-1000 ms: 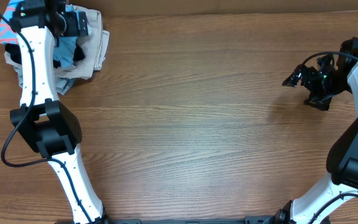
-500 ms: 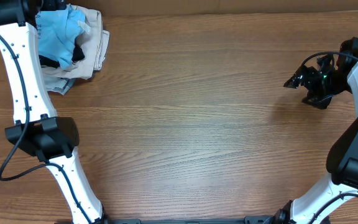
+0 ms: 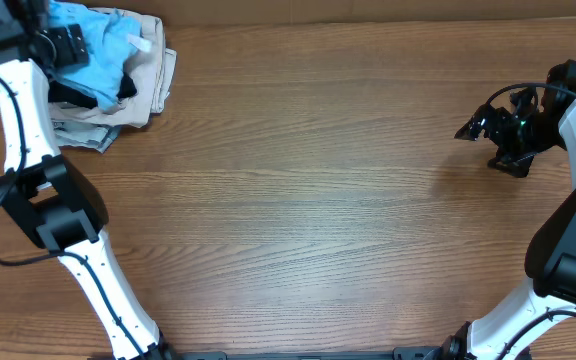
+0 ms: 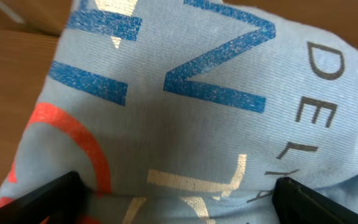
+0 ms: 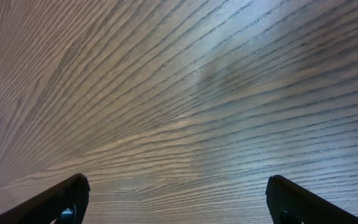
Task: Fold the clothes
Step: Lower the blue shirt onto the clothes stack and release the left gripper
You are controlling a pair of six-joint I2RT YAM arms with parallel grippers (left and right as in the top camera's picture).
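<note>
Over the wooden table (image 3: 318, 200), my left gripper (image 4: 179, 200) had shifted left across the far-left pile (image 3: 146, 95), jaws spread above the sky-blue T-shirt (image 3: 103, 40) topping it, nothing grasped yet, my right gripper (image 5: 178, 200) spread over bare wood.

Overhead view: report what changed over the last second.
The left gripper swung leftward across the pile, uncovering more of the blue T-shirt; its jaws stayed open, gripping nothing. The right gripper, open over the table, and the folded garments stayed put.
</note>
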